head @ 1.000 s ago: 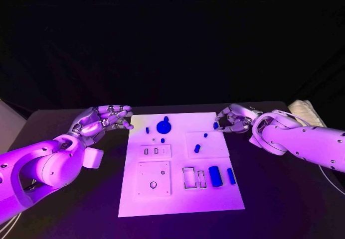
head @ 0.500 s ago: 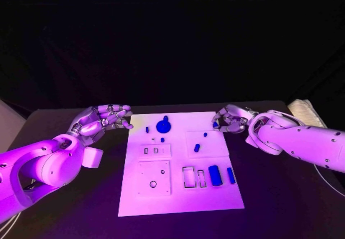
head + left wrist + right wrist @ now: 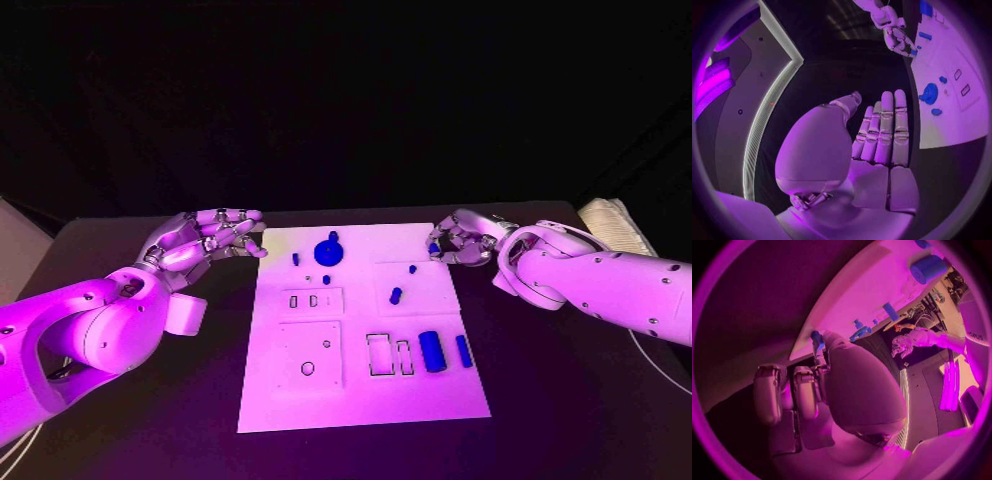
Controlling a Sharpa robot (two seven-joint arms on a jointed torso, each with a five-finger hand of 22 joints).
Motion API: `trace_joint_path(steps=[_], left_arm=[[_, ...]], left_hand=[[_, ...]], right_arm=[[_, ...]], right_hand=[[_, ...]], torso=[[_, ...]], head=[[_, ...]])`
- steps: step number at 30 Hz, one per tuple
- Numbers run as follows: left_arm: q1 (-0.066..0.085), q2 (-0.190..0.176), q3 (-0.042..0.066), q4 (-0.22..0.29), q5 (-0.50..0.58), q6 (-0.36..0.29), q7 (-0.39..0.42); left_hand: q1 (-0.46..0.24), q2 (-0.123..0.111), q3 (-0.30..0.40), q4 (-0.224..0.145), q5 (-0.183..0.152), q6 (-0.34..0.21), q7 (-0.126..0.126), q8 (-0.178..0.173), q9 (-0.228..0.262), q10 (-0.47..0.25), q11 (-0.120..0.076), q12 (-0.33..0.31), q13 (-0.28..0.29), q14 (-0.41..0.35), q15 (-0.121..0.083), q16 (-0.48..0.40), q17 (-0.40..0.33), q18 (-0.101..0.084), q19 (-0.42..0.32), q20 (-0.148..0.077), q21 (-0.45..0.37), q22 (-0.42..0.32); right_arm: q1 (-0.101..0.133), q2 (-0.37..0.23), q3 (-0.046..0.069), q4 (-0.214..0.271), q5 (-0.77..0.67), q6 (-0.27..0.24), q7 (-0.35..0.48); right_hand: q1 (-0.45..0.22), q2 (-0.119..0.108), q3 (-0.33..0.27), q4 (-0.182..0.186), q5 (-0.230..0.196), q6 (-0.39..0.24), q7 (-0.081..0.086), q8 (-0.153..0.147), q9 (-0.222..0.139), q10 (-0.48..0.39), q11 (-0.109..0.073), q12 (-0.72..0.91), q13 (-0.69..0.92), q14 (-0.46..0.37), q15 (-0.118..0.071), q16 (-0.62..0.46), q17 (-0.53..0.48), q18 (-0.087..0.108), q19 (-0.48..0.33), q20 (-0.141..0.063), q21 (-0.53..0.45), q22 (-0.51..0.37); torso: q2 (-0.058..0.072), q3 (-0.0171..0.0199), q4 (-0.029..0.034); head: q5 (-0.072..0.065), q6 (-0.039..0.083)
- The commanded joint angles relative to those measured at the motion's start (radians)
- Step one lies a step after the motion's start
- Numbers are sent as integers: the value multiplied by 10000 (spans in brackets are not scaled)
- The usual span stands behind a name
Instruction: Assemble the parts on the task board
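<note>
Nothing on the board has shifted since half a second ago, and you can see both hands parked where they were. Nearest you on the task board [image 3: 361, 390], a large blue block [image 3: 431, 352] and a slimmer blue bar [image 3: 463, 351] lie beside the empty slots. Further back, your left hand [image 3: 206, 240] hovers off the board's far left corner, fingers loosely apart, holding nothing. Your right hand [image 3: 464, 239] pinches a small blue part [image 3: 433, 248] at the far right edge
</note>
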Motion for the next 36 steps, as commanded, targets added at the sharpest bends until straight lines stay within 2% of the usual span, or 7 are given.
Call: trace_joint_path(steps=[1, 4, 12, 21, 26, 30, 36], left_arm=[[6, 9, 7, 0, -53, 200, 33], [6, 11, 7, -5, -53, 205, 22], [6, 20, 7, -18, -53, 222, -7], [6, 30, 6, -37, -53, 226, -29], [6, 33, 6, -41, -53, 230, -41], [5, 36, 6, -46, -54, 238, -58], [5, 39, 6, -59, -60, 255, -77]], left_hand=[[-74, -2, 40, -10, -4, -31, 56, -67, 4, -90, -14, -23, 9, -71, 4, 11, 5, -11, -74, -16, 50, 10], [-74, -2, 40, -10, -4, -31, 56, -67, 4, -90, -14, -23, 9, -71, 4, 11, 5, -11, -74, -16, 50, 10], [-89, 0, 58, -28, -5, -34, 64, -76, 6, -99, -7, -24, 9, -90, 10, 8, 3, -11, -109, -10, 69, 25], [-98, -4, 57, -29, -5, -38, 67, -80, 5, -105, -5, -26, 8, -92, 12, 8, 3, -11, -115, -8, 72, 27], [-110, -9, 56, -31, -5, -50, 72, -89, 3, -121, 1, -32, 5, -97, 16, 7, 2, -11, -125, -5, 78, 31], [-110, -9, 56, -31, -5, -50, 72, -89, 3, -121, 1, -32, 5, -97, 16, 7, 2, -11, -125, -5, 78, 31], [-110, -9, 56, -31, -5, -50, 72, -89, 3, -121, 1, -32, 5, -97, 16, 7, 2, -11, -125, -5, 78, 31]], right_arm=[[-28, 3, -13, -26, -89, 126, -68], [-29, -1, -13, -38, -94, 110, -53], [-30, -12, -13, -39, -56, 86, 78], [-30, -5, -13, -71, -45, 55, 70], [-30, -30, -13, -84, -44, 125, 110], [-30, -60, -13, -59, -23, 206, 186], [-30, -111, -13, -27, 26, 280, 312]], right_hand=[[3, 85, 54, -23, -55, 77, -1, 33, 12, 201, -47, 40, 1772, 1042, -79, 37, 2634, -5, 539, -37, 38, 1696], [9, 75, 73, -31, -78, 75, -2, 36, 9, 201, -50, 38, 1771, 1042, -84, 37, 2634, -6, 541, -43, 41, 1700], [-263, -328, -83, 20, -649, -393, 129, -185, -128, 129, 63, -58, 1706, 1042, -1, 37, 2634, -6, 536, -3, 18, 1692], [-339, -338, -207, 44, -982, -445, 152, -198, -151, 106, 91, -84, 1690, 1042, 33, 37, 2634, -2, 533, 37, 6, 1689], [-317, -352, -247, 27, -1019, -494, 160, -221, -165, 98, 99, -93, 1684, 1042, 38, 37, 2634, -1, 531, 44, 1, 1687], [-227, -307, -228, -13, -953, -490, 159, -214, -168, 112, 98, -73, 1699, 1042, 40, 37, 2634, -5, 539, 50, 15, 1702], [-132, -279, -205, -51, -724, -464, 152, -193, -172, 117, 94, -66, 1706, 1042, 35, 37, 2634, -8, 545, 51, 25, 1717]], torso=[[1, 8, -2], [3, 6, -10], [8, 7, -11], [-5, -3, 3], [4, -5, -2], [6, 5, -3], [-3, 0, -2]], head=[[9, -9], [11, -7], [15, -7], [-13, -10], [-33, -9], [-26, -9], [-16, -24]])
